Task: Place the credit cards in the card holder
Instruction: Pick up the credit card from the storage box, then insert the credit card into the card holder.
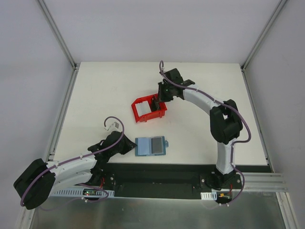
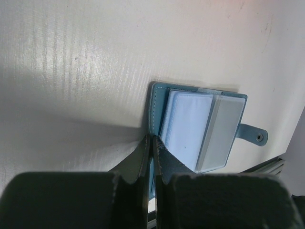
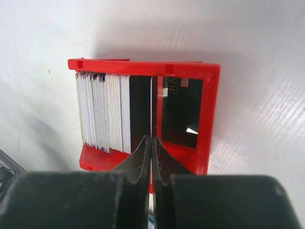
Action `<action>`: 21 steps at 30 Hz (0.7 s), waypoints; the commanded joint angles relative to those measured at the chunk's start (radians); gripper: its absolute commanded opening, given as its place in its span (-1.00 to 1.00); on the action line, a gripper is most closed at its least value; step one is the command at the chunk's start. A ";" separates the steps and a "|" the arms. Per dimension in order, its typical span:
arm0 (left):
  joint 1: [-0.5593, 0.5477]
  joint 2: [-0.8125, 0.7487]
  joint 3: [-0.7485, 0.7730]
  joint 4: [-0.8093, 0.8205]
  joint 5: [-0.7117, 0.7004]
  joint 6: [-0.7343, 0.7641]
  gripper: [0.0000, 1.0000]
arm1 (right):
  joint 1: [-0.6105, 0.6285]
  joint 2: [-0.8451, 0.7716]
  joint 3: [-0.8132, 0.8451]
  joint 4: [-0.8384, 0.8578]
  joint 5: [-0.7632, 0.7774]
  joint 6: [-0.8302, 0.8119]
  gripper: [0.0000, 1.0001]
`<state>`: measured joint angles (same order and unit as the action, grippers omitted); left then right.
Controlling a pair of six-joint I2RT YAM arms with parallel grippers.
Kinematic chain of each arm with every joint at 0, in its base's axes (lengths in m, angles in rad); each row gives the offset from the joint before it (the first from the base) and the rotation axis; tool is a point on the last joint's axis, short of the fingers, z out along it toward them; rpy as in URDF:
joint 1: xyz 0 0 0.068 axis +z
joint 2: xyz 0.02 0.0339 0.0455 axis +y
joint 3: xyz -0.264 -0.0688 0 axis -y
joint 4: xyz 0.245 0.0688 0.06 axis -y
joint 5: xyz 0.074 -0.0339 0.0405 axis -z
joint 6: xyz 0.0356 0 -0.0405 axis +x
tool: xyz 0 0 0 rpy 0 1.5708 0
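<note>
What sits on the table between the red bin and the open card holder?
Nothing: in the top view, only bare white table separates the red bin from the card holder.

The card holder (image 1: 150,146) lies open on the white bench (image 1: 105,90), near the front middle, its snap tab pointing right. The left tool (image 1: 131,145) meets its left edge. Farther back, the right tool (image 1: 159,99) dips into the red bin (image 1: 143,110), beside pale credit cards (image 1: 155,102).
</note>
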<state>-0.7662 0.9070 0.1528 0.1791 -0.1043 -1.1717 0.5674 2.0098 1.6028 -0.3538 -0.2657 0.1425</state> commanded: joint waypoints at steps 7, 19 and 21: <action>-0.004 -0.014 0.008 0.016 0.032 0.000 -1.00 | 0.003 -0.233 -0.102 0.050 0.025 0.008 -0.99; -0.004 -0.019 -0.002 0.014 0.038 -0.008 -1.00 | 0.041 -0.575 -0.487 0.232 -0.064 0.175 -0.99; -0.004 -0.019 -0.002 0.016 0.041 -0.008 -1.00 | 0.069 -0.621 -0.556 0.262 -0.052 0.207 -0.99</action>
<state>-0.7662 0.9001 0.1528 0.1791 -0.0788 -1.1721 0.5877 1.4902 1.1481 -0.2035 -0.2993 0.2592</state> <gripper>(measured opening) 0.006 0.007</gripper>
